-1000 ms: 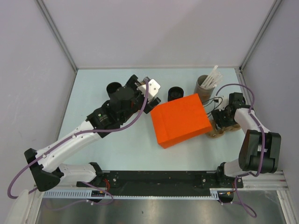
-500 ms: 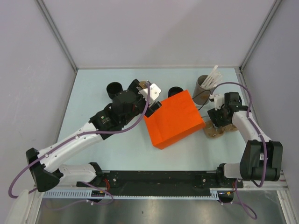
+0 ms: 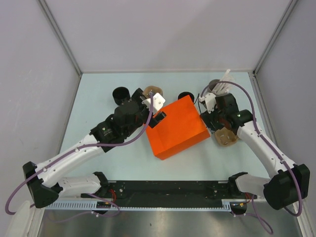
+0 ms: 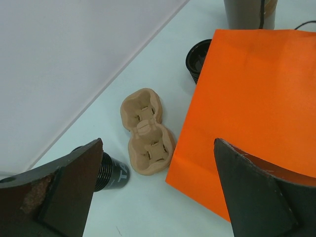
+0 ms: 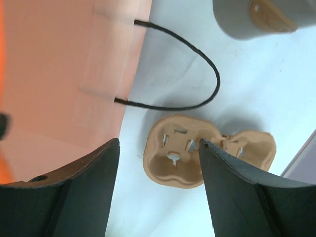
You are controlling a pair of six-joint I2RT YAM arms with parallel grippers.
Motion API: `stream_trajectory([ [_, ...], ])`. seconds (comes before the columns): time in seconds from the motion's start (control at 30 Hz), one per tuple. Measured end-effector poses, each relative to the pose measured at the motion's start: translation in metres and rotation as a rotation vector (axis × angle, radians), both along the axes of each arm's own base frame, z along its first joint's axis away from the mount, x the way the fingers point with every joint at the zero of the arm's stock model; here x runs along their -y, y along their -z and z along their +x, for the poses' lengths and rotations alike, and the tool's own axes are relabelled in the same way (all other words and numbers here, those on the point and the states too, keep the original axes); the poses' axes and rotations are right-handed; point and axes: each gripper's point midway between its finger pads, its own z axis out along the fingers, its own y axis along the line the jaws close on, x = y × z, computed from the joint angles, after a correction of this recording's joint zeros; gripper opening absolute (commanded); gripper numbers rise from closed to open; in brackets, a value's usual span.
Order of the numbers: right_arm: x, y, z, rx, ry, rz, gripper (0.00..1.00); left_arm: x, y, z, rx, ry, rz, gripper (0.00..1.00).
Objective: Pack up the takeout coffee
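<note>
**A:** Where's the coffee cup [image 3: 185, 97] now?

**B:** Upright at the bag's far edge. It hasn't moved, but the orange bag [image 3: 175, 127] has. In the last sec it slid left and turned, so its far corner is now just beside the cup. We can't tell whether they're touching.

**A:** Anything holding the cup?

**B:** No, nothing's packed yet. A second cup [image 3: 120, 94], also black, stands well left of the bag, likewise untouched.

**A:** Grippers?

**B:** The left gripper [image 4: 158, 143] hangs at the bag's left edge, jaws spread wide. There's a pulp carrier [image 4: 148, 132], table, part of the bag and the second cup btwn them. The right gripper [image 5: 159, 143] has swung in to the bag's right corner, by the cord handle [image 5: 197, 84]. Its jaws are parted and empty, w/ another carrier [image 5: 207, 158] beneath.

**A:** Meaning what?

**B:** The bag seems to lie on its side, mouth prob. facing right. We'd say both arms are still sorting out the bag, which needs standing up or opening before the cup goes in. Having the cup this close helps, but one more shove could tip it.
</note>
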Motion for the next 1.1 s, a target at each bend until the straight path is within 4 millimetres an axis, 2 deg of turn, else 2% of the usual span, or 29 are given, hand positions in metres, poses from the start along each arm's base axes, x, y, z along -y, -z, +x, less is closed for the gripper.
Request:
stream_trajectory([
  [0.2,-0.028,-0.03,0.005,0.02,-0.081,0.045,0.7,-0.002,0.007,-0.001,-0.007,0.012,0.013,1.0],
  [0.3,-0.059,-0.049,0.007,0.017,-0.17,0.086,0.7,-0.009,0.013,0.002,-0.017,-0.002,0.022,1.0],
  [0.4,-0.093,-0.064,0.007,0.001,-0.26,0.126,0.69,-0.025,0.016,0.01,-0.023,-0.042,0.022,1.0],
  [0.53,-0.141,-0.068,-0.004,-0.08,-0.388,0.156,0.69,-0.05,0.007,0.015,-0.011,-0.097,0.003,1.0],
  [0.67,-0.177,-0.079,-0.01,-0.13,-0.475,0.182,0.7,-0.064,0.0,0.012,-0.003,-0.112,-0.011,1.0],
  [0.9,-0.201,-0.128,-0.026,-0.059,-0.567,0.216,0.7,-0.069,0.007,0.007,-0.032,-0.091,0.015,1.0],
  [1.1,-0.205,-0.15,-0.036,-0.028,-0.603,0.228,0.69,-0.075,0.008,0.004,-0.041,-0.091,0.021,1.0],
])
